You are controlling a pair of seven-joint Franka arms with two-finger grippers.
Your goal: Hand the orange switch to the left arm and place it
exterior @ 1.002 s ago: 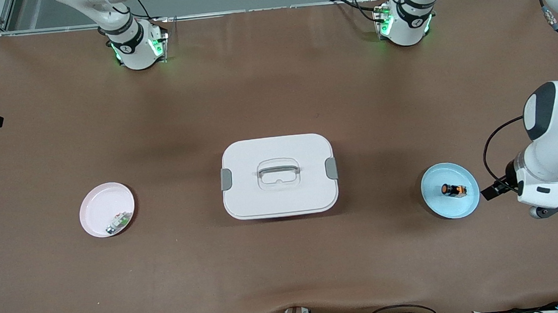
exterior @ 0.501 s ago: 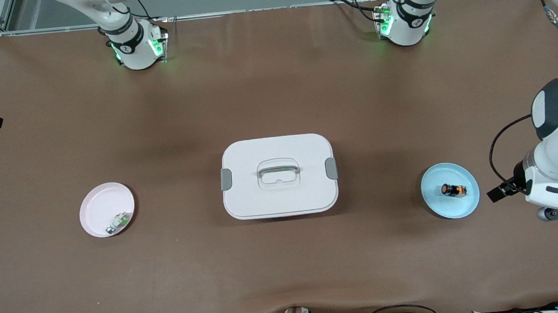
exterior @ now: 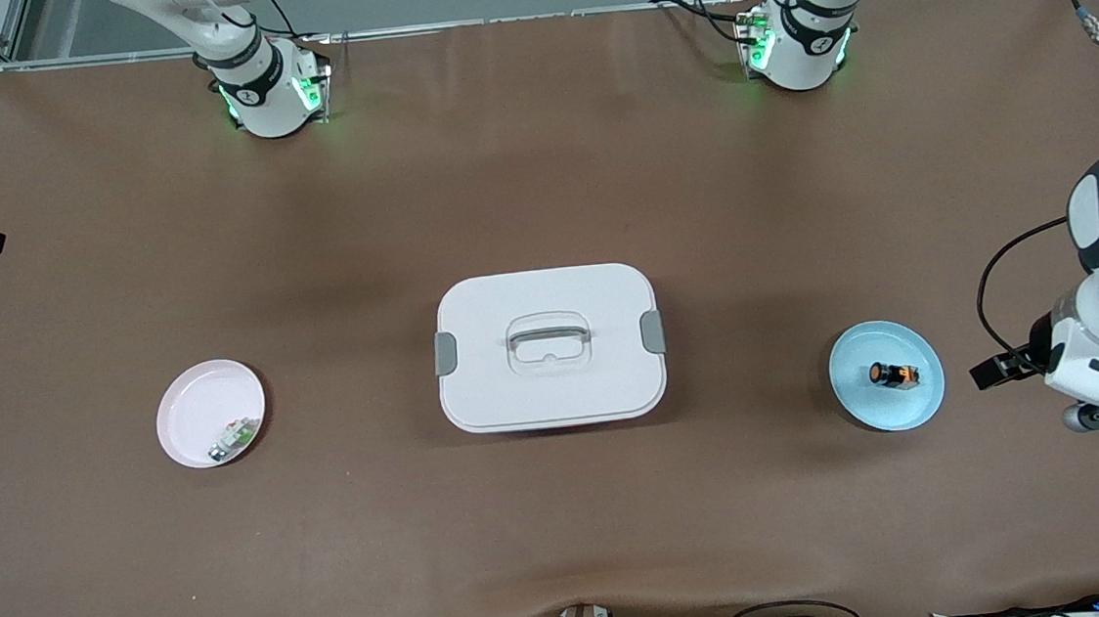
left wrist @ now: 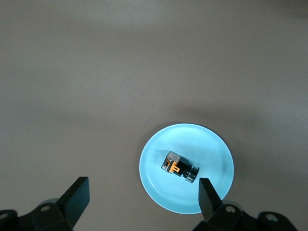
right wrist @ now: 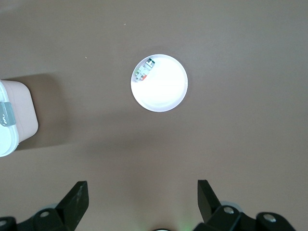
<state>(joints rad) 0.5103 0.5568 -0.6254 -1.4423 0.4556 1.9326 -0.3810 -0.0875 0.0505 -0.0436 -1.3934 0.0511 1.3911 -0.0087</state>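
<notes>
**Switch on blue plate, left arm nearer**

Tiny black orange-faced switch [exterior: 893, 375] lies on its side in round light-blue plate [exterior: 889, 414], lower right of front view, long axis roughly across table. Left gripper [left wrist: 142, 196] jaws spread, empty, above the table just beside the plate; switch sits off-centre toward one finger. Right gripper [right wrist: 141, 198] spread, waiting high above round pale pink plate [right wrist: 166, 96]. Large white lidded plastic box [exterior: 549, 346] stands between the plates

The right gripper [right wrist: 142, 199] shows along the bottom edge of the frame, its two black fingertips [right wrist: 76, 196] spread wide with only bare brown table [right wrist: 231, 134] between them. Upper center of the frame holds a pale round plate [right wrist: 166, 94], and a small green-and-white component [right wrist: 144, 70] lies inside it against the upper-left part of its rim. At the left edge, a corner of the white box [right wrist: 14, 118] with a grey latch [right wrist: 4, 113] juts in, well apart from the plate.
</notes>
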